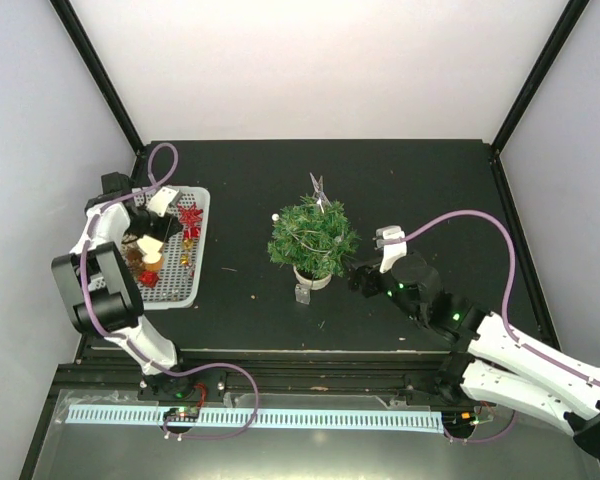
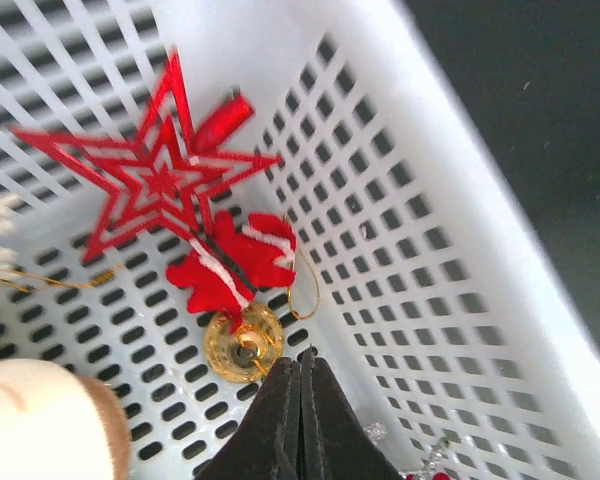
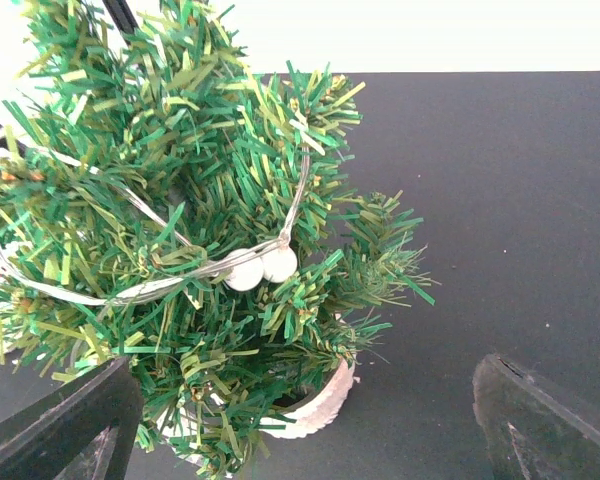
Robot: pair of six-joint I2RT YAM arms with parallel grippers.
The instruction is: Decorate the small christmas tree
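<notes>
**Item 1. White perforated basket (image 2: 460, 150):** sits at the left of the black counter (image 1: 430, 180).
- Contents seen from the left wrist: a red openwork star (image 2: 155, 180), a red bow (image 2: 230, 265), and a gold bell (image 2: 242, 343) below the bow with a thin gold hanging loop (image 2: 305, 290).
- A cream and tan soft piece sits at the lower left corner; its kind cannot be told.

**Item 2. Left claw (image 2: 300, 365):** down inside the basket and clenched, the two fingers pressed flat together.
- The tip is just beside the gold bell.
- Whether the loop or anything else is pinched cannot be told.

**Item 3. The small christmas tree (image 1: 313, 238):** stands upright mid-counter in its cream pot (image 3: 320, 400), well apart from the basket.
- It already carries a silver cord with two white beads (image 3: 263, 266) and a silver ornament (image 1: 320, 190) at the top.

**Item 4. Right claw (image 1: 363, 272):** released, with the jaws wide and level with the pot on the tree's right side. It grips nothing.

**Handling note (judgement):** the step looks like picking an ornament from the basket.
- Take the bell by its loop, not its body.
- Raise it straight up and slowly, so the star does not come along.
- Check the catch before travelling.
- The right claw could steady the pot, avoiding the needles and the cord.
</notes>
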